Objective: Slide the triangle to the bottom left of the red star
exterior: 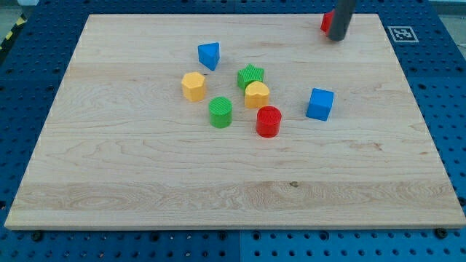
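The blue triangle (209, 55) lies on the wooden board (109, 175) at the upper middle. A red block (325, 22), mostly hidden behind my rod, sits at the view's top right; its shape cannot be made out. My tip (336, 38) rests on the board right beside that red block, on its near side, far to the right of the triangle.
A yellow hexagon (194, 86), a green star (250, 76), a yellow rounded block (256, 94), a green cylinder (220, 112) and a red cylinder (268, 121) cluster mid-board. A blue cube (320, 104) lies to their right.
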### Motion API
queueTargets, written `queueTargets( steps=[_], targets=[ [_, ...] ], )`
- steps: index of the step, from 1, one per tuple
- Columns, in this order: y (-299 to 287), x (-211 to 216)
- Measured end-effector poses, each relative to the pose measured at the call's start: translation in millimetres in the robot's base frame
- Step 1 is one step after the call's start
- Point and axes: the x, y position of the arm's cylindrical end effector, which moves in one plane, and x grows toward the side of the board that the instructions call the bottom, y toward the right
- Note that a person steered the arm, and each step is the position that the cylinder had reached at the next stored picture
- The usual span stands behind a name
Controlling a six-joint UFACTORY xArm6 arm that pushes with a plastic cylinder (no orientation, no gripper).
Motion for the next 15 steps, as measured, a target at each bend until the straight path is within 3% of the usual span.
queueTargets(
  steps=[3,4,5,7,10,13,15],
  targets=[
    [-264.8,-1.2],
    [-300.0,38.4],
    [-280.7,62.9],
    [-267.8,56.4],
    [-169.3,61.7],
    [-141.7,25.2],
    [-65.6,25.2]
  ],
)
